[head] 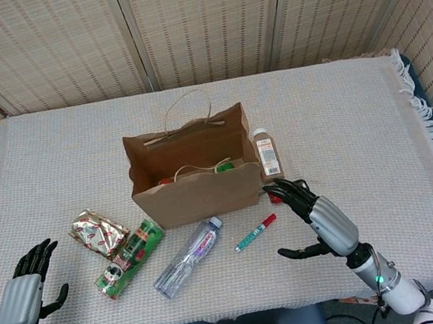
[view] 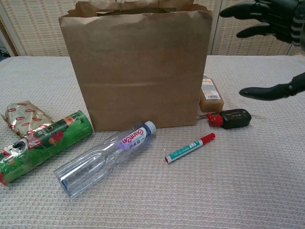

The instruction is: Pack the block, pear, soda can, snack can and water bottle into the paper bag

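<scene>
The brown paper bag [head: 197, 192] [view: 138, 67] stands upright mid-table. Through its mouth I see a bit of the red soda can [head: 166, 180] and the green block [head: 224, 166]; no pear shows. The clear water bottle [head: 188, 259] [view: 102, 160] lies in front of the bag, and the green snack can [head: 130, 259] [view: 43, 140] lies to its left. My right hand [head: 319, 219] [view: 274, 24] hovers right of the bag, fingers spread, holding nothing. My left hand [head: 24, 292] is open at the table's front left edge.
A foil packet [head: 99, 231] [view: 23, 117] lies beside the snack can. A green marker [head: 255, 233] [view: 189, 148] lies by the bottle. A small brown bottle [head: 267, 156] [view: 211, 95] and a black and red item [view: 231, 118] lie right of the bag.
</scene>
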`<move>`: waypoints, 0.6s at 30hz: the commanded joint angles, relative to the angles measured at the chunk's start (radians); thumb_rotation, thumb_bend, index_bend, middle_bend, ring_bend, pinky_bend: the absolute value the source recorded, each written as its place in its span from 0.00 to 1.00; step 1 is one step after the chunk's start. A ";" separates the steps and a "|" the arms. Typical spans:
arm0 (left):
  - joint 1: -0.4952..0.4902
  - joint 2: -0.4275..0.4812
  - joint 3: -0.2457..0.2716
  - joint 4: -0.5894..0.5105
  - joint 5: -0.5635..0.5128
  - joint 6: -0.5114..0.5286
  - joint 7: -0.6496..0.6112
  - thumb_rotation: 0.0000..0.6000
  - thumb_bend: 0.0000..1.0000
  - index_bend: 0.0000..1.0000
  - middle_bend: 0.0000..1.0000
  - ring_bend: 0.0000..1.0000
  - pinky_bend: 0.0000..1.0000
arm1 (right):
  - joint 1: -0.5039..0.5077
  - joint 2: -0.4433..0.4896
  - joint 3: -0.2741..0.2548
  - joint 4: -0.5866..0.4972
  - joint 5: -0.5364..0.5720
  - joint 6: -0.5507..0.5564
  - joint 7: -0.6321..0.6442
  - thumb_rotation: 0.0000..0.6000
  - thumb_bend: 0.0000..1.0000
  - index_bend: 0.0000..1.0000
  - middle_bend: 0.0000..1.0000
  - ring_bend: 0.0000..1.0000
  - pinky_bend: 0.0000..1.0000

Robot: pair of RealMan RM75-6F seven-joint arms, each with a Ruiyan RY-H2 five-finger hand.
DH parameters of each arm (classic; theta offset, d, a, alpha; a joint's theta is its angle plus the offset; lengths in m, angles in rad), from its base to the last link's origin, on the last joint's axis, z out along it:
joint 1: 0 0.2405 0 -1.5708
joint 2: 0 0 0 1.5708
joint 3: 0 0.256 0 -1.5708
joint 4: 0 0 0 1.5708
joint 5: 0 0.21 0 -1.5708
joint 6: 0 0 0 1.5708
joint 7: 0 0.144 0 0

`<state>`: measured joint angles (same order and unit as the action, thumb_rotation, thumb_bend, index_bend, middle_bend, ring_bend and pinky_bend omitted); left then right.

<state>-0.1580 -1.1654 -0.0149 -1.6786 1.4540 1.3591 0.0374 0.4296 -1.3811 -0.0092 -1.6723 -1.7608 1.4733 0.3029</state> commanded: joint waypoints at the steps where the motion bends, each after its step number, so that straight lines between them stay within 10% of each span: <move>1: 0.000 0.001 0.000 0.000 -0.003 -0.001 -0.001 1.00 0.38 0.05 0.00 0.00 0.09 | -0.080 0.066 -0.057 -0.076 0.080 -0.027 -0.139 1.00 0.03 0.00 0.08 0.00 0.13; 18: 0.000 0.008 0.008 -0.001 0.006 -0.005 0.020 1.00 0.38 0.05 0.00 0.00 0.09 | -0.209 0.250 -0.123 -0.123 0.299 -0.124 -0.432 1.00 0.03 0.00 0.08 0.00 0.07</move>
<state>-0.1567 -1.1564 -0.0072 -1.6806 1.4591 1.3551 0.0551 0.2332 -1.1461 -0.1293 -1.7868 -1.4750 1.3586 -0.1114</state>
